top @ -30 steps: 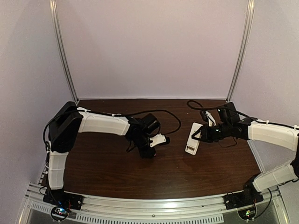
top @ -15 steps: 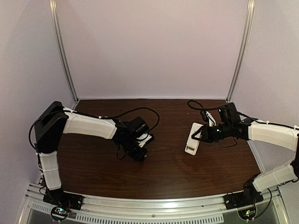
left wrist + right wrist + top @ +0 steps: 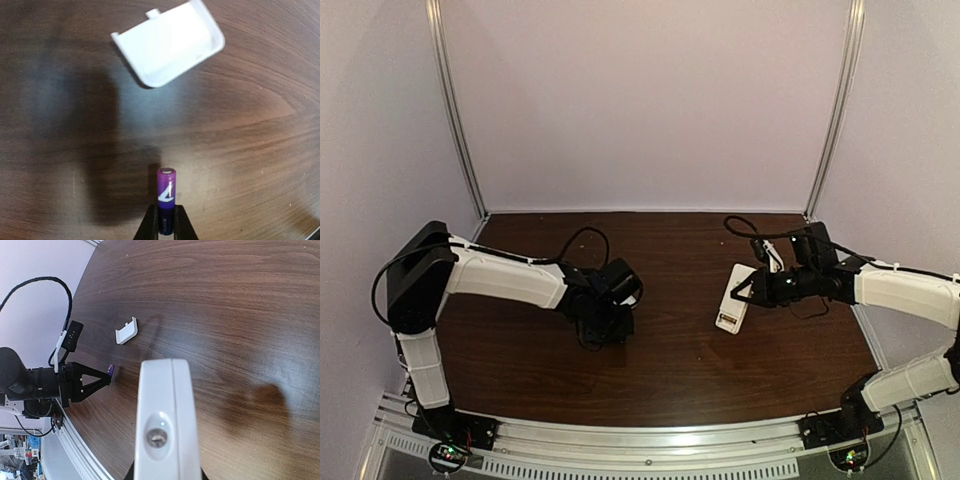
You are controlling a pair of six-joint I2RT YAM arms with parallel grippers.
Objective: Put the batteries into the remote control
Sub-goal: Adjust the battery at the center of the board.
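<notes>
– Now, where does the loading stand?

– Left pincer (image 3: 166,222) clamped on one end of a purple battery (image 3: 166,187), most of the cell jutting past the fingertips. It sits left of centre on the desk (image 3: 700,380), about midway between the far and near edges. Right pincer (image 3: 741,288) closed on the white remote (image 3: 733,297), right of centre. A white lid (image 3: 167,42) lies loose on the wood beyond the battery, toward the far edge, not touching it.

– And the second battery?

– Not to be made out. From overhead the remote's near end shows dark, too small to read.

– What does the carry across call for?

– A steady grip first, in my judgement. The cell is held by one end only and could pivot. It has to travel toward the right edge, clear of the lid, and arrive with its long axis in line with the bay, poles the right way round. The right arm should hold the remote fixed so the cell can be pressed home rather than dropped.

– What has changed over the last second?

– The left arm has drawn back toward the left edge, and its pincer is now farther from the remote. Its shoulder has swung out leftward too. The right arm and remote sit where they were.
</notes>
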